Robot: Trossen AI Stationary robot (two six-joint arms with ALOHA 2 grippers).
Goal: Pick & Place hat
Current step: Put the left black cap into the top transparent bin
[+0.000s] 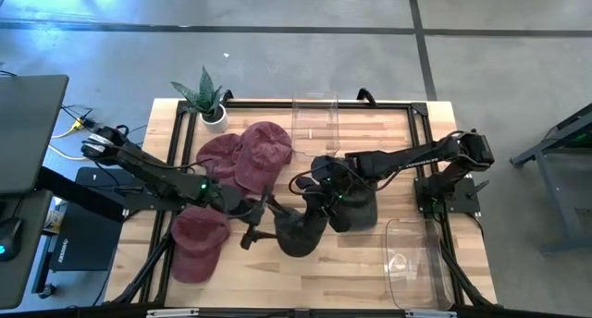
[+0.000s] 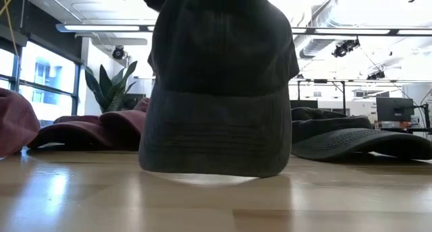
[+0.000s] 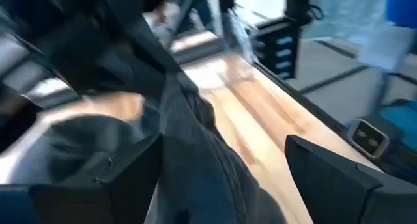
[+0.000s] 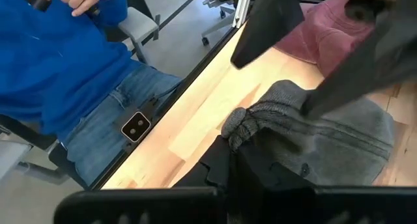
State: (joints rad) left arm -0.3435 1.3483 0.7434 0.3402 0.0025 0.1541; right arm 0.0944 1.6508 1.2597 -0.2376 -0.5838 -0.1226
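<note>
Beyond the table edge, right-wrist view only: person (image 4: pixel 71 74) in blue.

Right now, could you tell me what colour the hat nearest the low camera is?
Dark grey hat, best seen in the low view.

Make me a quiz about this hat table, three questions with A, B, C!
1. Where is the plant?
A. In a clear bin
B. At a corner of the table, beside the red hats
C. On a dark hat

2. What colour is the hat the right tool pinches?
A. Yellow
B. White
C. Dark grey

3. How is the left tool?
A. Open
B. Shut on the plant
C. Holding a bin

Answers:
1 B, the high view shows it there.
2 C, grey cloth is bunched at that tool.
3 A, its fingers stand wide apart.
</note>
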